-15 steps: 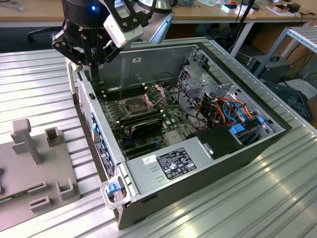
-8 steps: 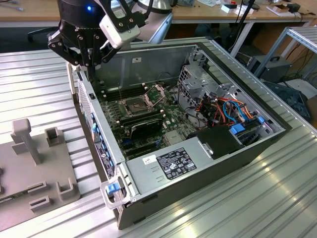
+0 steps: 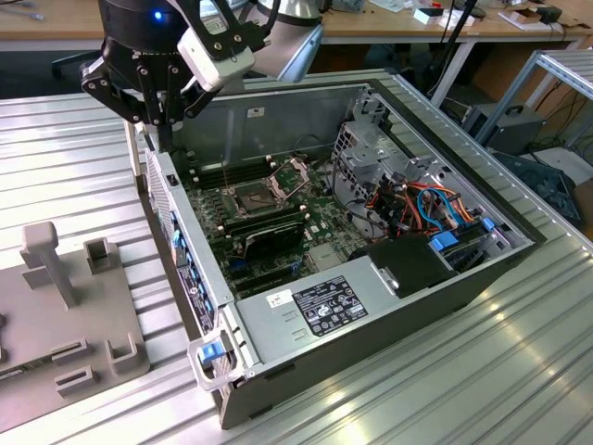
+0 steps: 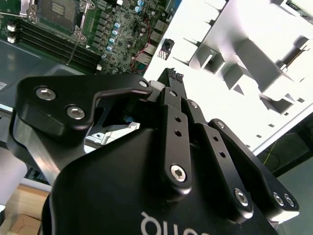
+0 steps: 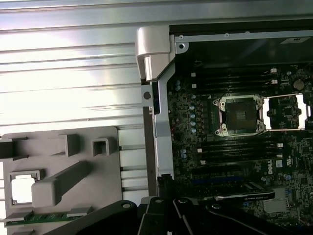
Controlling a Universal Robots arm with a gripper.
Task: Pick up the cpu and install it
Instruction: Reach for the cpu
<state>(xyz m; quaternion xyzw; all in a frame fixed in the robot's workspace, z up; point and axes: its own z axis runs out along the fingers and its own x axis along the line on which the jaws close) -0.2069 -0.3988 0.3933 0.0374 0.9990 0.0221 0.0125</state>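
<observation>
The cpu (image 5: 22, 190) is a small pale square lying in a recess of the grey holder block (image 5: 63, 161), outside the computer case. My gripper (image 3: 167, 130) hangs above the case's rear corner, between the holder block (image 3: 74, 315) and the motherboard. Its fingers (image 4: 172, 98) stand together with nothing between them, so it is shut. The dark square socket (image 5: 240, 115) on the motherboard is bare, and its metal frame (image 5: 288, 111) is swung open beside it. The same socket (image 3: 252, 197) shows in the exterior view, well to the right of the gripper.
The open computer case (image 3: 306, 320) stands on a ribbed metal table (image 3: 74, 158). A black graphics card (image 3: 264, 236) lies just in front of the socket. Drive bays and coloured cables (image 3: 426, 209) fill the case's right part. A green memory stick (image 5: 44, 215) sits on the holder block.
</observation>
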